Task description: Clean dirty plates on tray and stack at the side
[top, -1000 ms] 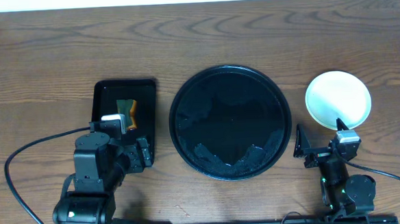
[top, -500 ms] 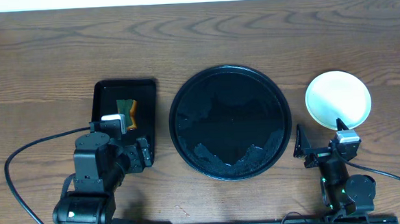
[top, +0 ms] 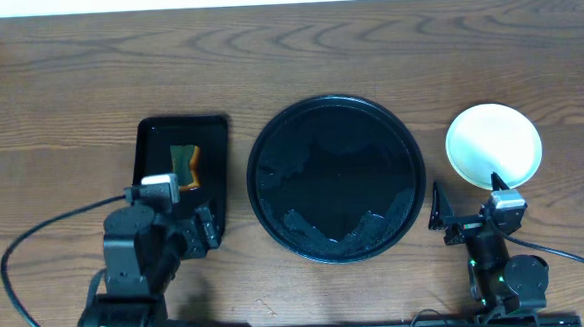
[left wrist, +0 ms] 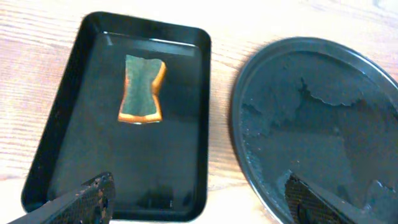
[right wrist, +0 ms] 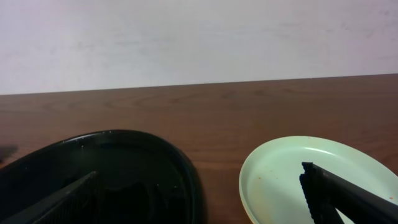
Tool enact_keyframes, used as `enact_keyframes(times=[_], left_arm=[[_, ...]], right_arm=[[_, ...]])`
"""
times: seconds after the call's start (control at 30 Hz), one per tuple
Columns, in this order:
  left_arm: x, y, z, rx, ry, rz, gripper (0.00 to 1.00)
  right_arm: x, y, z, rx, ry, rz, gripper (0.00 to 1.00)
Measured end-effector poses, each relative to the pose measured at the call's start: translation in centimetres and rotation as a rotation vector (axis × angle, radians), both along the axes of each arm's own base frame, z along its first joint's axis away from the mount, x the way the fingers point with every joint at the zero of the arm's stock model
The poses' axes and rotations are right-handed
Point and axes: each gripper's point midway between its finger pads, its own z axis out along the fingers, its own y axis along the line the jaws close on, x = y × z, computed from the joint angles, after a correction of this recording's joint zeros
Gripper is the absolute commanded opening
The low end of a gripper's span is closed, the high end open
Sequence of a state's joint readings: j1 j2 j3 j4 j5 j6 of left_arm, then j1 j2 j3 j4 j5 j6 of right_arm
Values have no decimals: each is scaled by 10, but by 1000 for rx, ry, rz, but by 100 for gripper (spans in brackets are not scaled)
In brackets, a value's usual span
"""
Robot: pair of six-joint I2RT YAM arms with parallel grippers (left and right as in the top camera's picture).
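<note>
Black tray (top: 331, 151): wet, unladen; mint plate (top: 492, 145) alongside. Left gripper (left wrist: 199, 196), right gripper (right wrist: 199, 190): agape, empty; right one still, near plate.

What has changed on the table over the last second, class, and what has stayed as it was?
Only the left gripper moved: its arm drew back slightly toward the near edge and to its own left, jaws open and empty. Nothing was taken hold of or let go. The right gripper, the round tray, the mint plate beside it, and the sponge in the rectangular tray stayed put.
</note>
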State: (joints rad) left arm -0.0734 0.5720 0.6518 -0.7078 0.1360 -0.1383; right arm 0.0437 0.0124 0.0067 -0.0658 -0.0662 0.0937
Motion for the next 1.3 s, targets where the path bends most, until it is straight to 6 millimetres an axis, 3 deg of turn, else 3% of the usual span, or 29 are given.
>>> enact_keyframes(times=[0.27,0.53,0.83,0.93,1.03,1.3], left_arm=[[6,9,-28,-11,-141,42,88],[21,13,-27,-60,-408,82,88],[27,25,-2,-46,-700,120,88],[26,26,3,-7,-724,108,88],[25,26,-21,17,-632,100,88],[24,30,-23,39,-618,115,88]], right_arm=[[0,0,0,0,0,0,99],[0,0,0,0,0,-1,99],[0,0,0,0,0,-2,99],[0,-1,0,0,0,-3,99],[0,-1,0,0,0,-4,99],[0,-1,0,0,0,-4,99]])
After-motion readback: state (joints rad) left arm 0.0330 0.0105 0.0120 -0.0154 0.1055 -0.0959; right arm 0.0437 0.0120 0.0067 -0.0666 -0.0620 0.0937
